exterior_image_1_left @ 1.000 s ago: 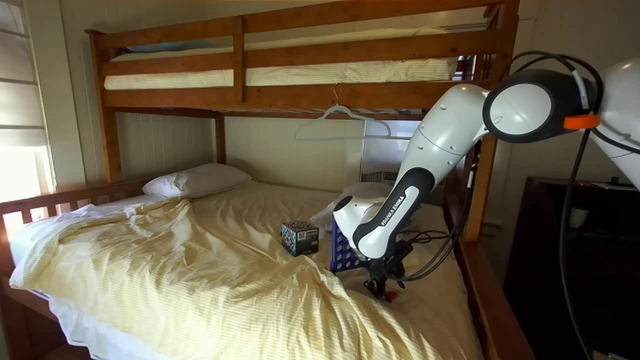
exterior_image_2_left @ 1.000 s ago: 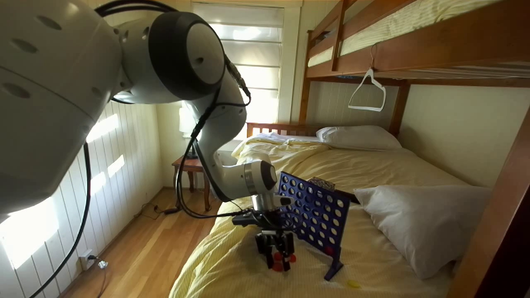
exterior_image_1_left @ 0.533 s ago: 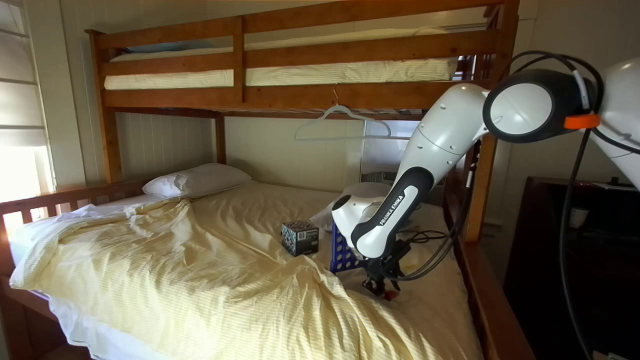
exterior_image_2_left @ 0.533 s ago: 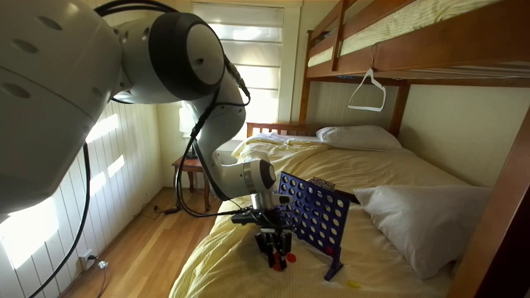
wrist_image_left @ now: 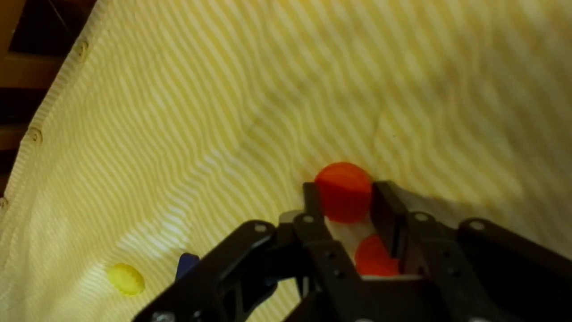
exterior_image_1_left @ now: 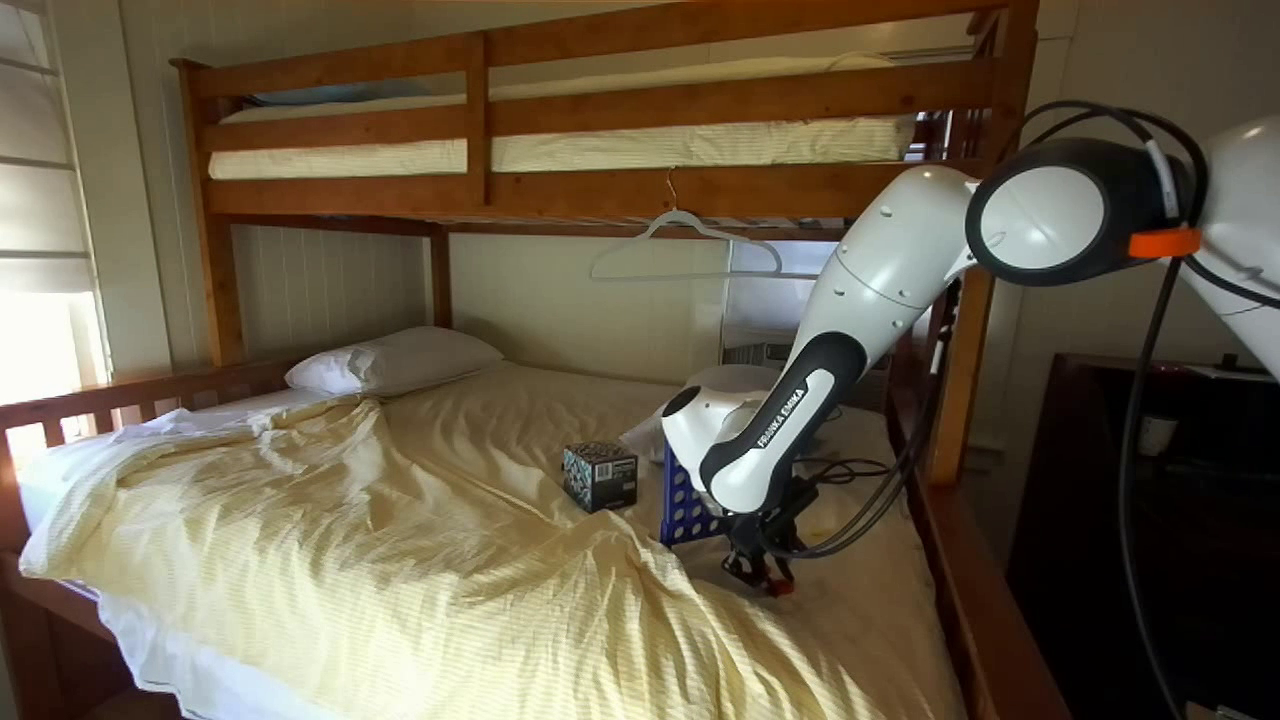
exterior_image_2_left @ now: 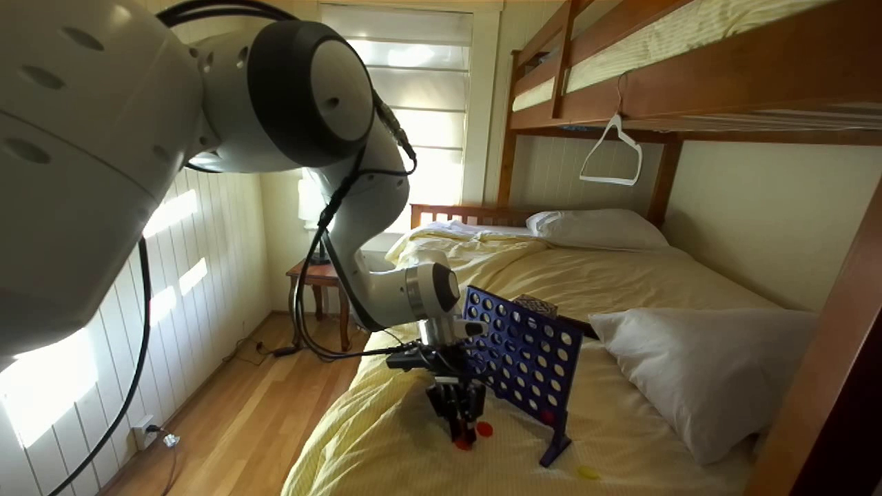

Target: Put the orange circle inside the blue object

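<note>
Orange circle (wrist_image_left: 343,191) between fingertips (wrist_image_left: 313,201) of the hand (wrist_image_left: 346,201), contact unclear.

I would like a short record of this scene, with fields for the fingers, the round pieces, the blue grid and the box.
fingers: either side of the orange circle; firm grip unclear
second orange piece: close by, partly hidden
yellow piece: apart, on the bedding
blue grid: standing, red piece at its lower corner
box: dark, patterned, on the bedding
insertion: not yet done

The black jaws meet the orange circle (wrist_image_left: 343,197) at opposite edges over striped yellow cloth (wrist_image_left: 192,112), another orange-red disc (wrist_image_left: 373,259) partly hidden behind them, a yellow disc (wrist_image_left: 126,279) lying well apart.
</note>
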